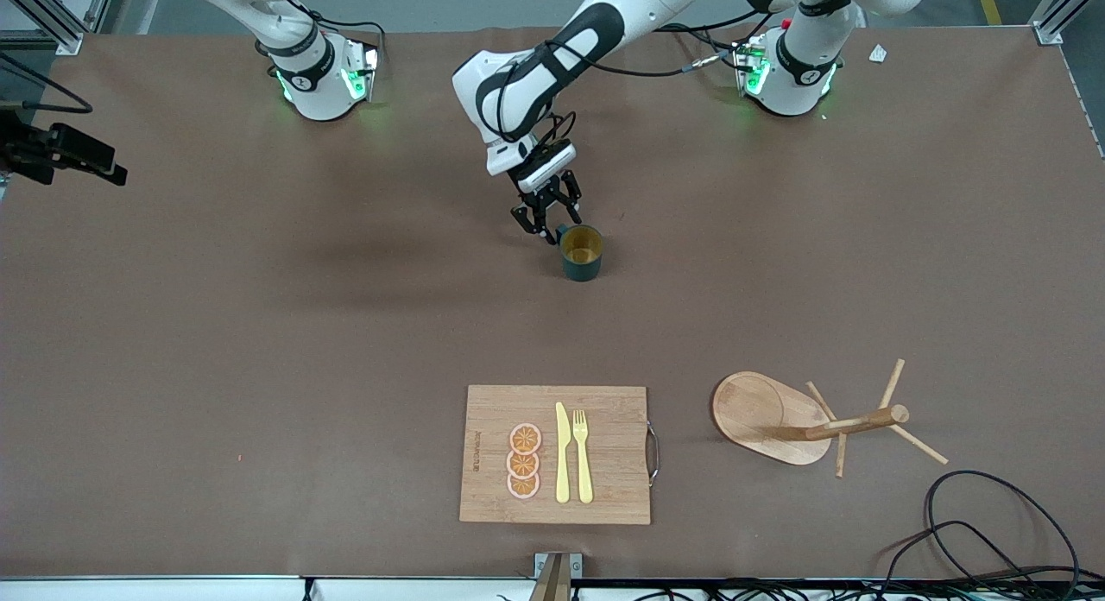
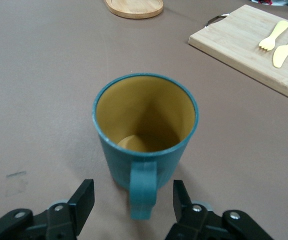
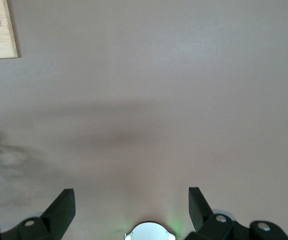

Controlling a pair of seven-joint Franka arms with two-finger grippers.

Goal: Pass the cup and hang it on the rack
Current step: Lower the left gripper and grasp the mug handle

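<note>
Taking the cutting board (image 1: 604, 489) as the landmark, it lies nearest the front camera and carries three orange slices (image 1: 524, 461), a yellow knife (image 1: 562, 452) and a yellow fork (image 1: 584, 456), side by side and not overlapping. Beside the board, toward the left arm's end of the table, the rack (image 1: 760, 415) stands on its oval base, its post and pegs free of anything hanging.

Farther from the camera than the board, well apart from it, the cup (image 1: 581, 252) stands upright on the table; its yellowish inside looks empty. The left gripper (image 1: 546, 218) is low at the cup, on the side away from the board. In the left wrist view the cup's handle (image 2: 143, 189) points straight into the gap between the two fingers (image 2: 83, 198), which stand partly open on either side of it and do not touch it.

To take the cup well, the fingers should probably meet the handle squarely and evenly, so the cup is not twisted or tipped as they pinch. Gripping low on the handle, close to the cup wall, would likely keep it steadier for the hand-over.

The right gripper (image 3: 131, 200) waits with its fingers spread wide and nothing between them, over bare table toward the right arm's end.
</note>
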